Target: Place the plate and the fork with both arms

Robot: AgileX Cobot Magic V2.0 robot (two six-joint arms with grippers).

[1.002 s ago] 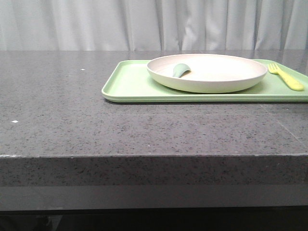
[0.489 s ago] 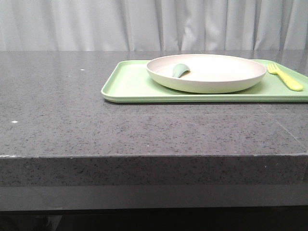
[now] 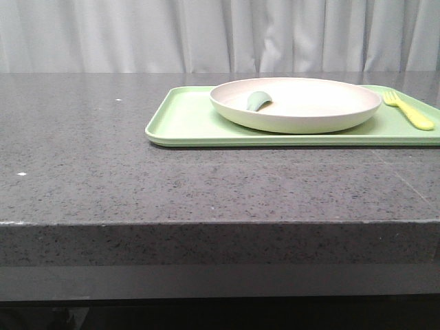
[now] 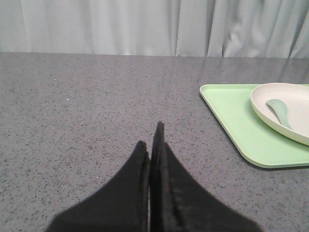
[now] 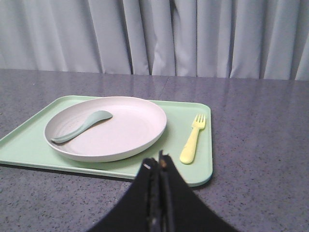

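No readable text, label, brand, number or sign anywhere in view.

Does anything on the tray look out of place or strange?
One thing: a grey-green utensil piece lies inside the plate, though only the plate and the fork belong to the task. The fork lies flat on the green tray, beside the plate. Nothing is spilled or broken.

Even, diffuse, moderately bright lighting; faint shadow under tray [image 3: 185, 124] edge; soft sheen on table [image 3: 82, 137]; wrist views slightly soft, dark jaws blurred in foreground.
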